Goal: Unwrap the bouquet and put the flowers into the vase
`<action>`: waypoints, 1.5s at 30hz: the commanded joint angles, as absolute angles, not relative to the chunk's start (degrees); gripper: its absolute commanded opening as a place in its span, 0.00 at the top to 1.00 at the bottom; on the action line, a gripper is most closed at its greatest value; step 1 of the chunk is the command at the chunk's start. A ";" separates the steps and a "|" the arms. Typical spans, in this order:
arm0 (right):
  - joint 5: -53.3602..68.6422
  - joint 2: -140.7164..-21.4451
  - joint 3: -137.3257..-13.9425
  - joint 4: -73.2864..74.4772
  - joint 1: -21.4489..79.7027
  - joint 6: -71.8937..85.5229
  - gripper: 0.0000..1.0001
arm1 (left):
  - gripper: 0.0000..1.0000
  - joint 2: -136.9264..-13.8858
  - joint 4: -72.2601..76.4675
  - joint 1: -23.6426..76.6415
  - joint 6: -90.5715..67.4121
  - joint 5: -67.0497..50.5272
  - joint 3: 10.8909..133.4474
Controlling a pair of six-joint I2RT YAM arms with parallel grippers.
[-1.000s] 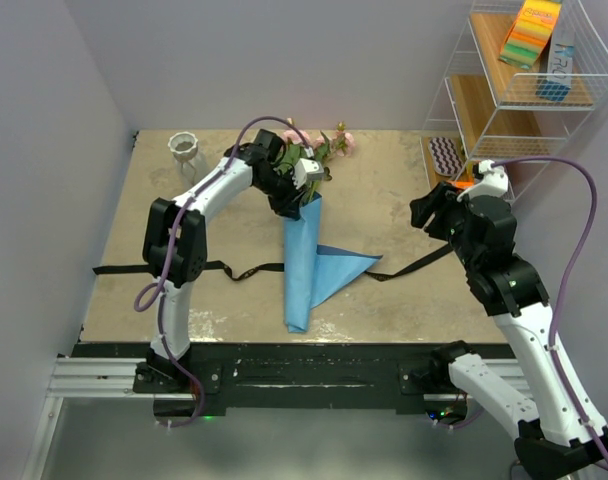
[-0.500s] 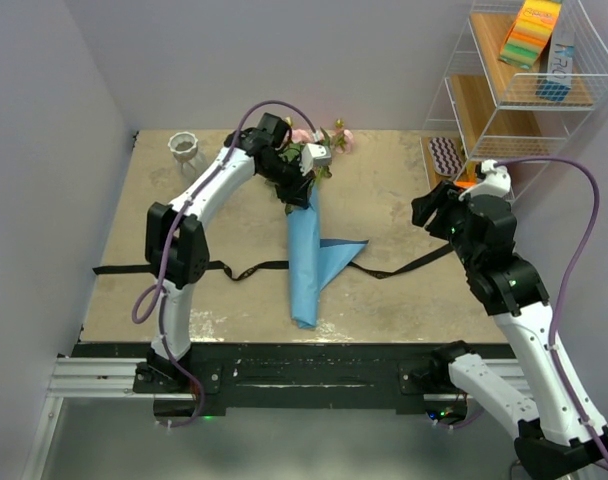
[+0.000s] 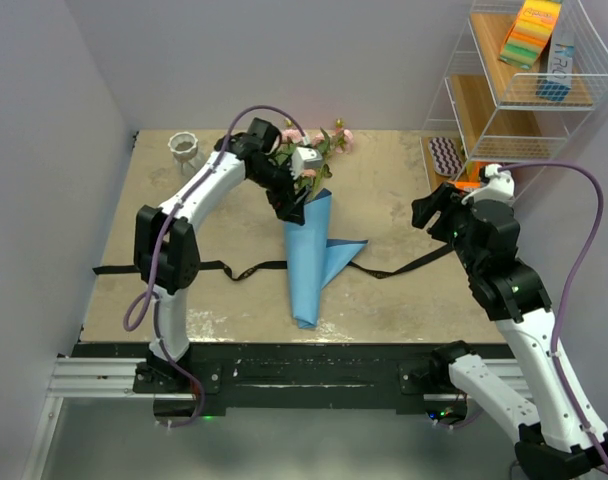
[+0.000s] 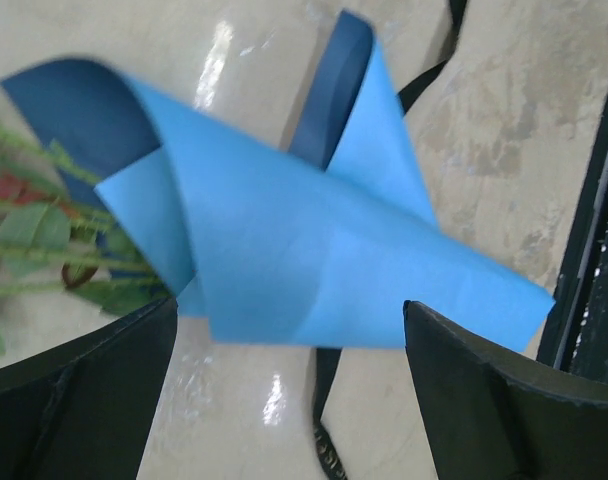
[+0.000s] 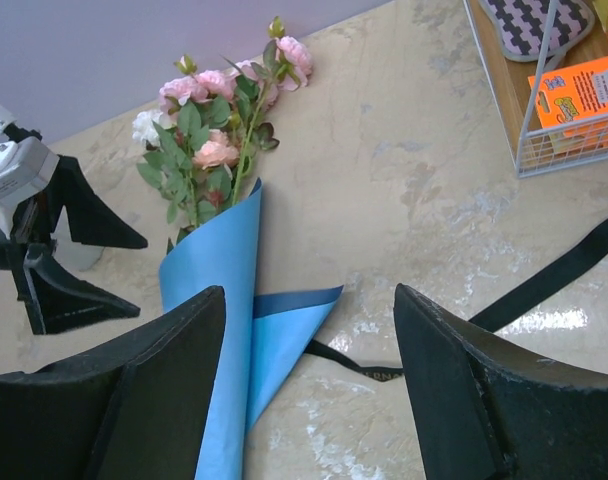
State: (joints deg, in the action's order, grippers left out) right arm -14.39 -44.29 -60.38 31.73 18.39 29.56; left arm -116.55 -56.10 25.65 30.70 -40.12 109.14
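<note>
On the beige table (image 3: 404, 190), the bouquet (image 5: 219, 270) is being hovered over by the left gripper (image 4: 289, 310), its fingers spread wide; the right gripper (image 5: 309, 292) is also being held apart, empty.

Bouquet (image 3: 309, 250) central on table (image 3: 404, 190), flowers (image 3: 322, 142) at its far end, vase (image 3: 185, 148) back left, ribbon (image 3: 246, 268) beneath, shelf (image 3: 504, 95) right.

Soft, even overhead light fills the top external view; the table (image 3: 404, 190) is bright and the shadows under the arms are faint. The left wrist view is blurred throughout: the blue paper (image 4: 304, 250) has soft edges, the leaves (image 4: 34, 230) at 9 o'clock are smeared, and white glare streaks the tabletop near 12 and 6 o'clock. The right wrist view is sharper, with glare at 4 o'clock and its fingers (image 5: 114, 400) nearly black.
</note>
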 commanded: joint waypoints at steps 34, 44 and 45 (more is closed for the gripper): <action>-12.66 -45.17 -61.00 29.36 18.63 30.50 0.32 | 0.13 -123.49 -55.28 21.18 38.75 -48.24 104.76; -11.86 -46.05 -61.61 29.27 18.72 31.29 0.32 | 0.80 -121.29 -58.97 21.80 40.43 -48.87 105.73; -11.69 -46.05 -61.52 29.27 18.72 31.29 0.32 | 0.83 -121.12 -59.32 21.80 40.34 -48.95 106.34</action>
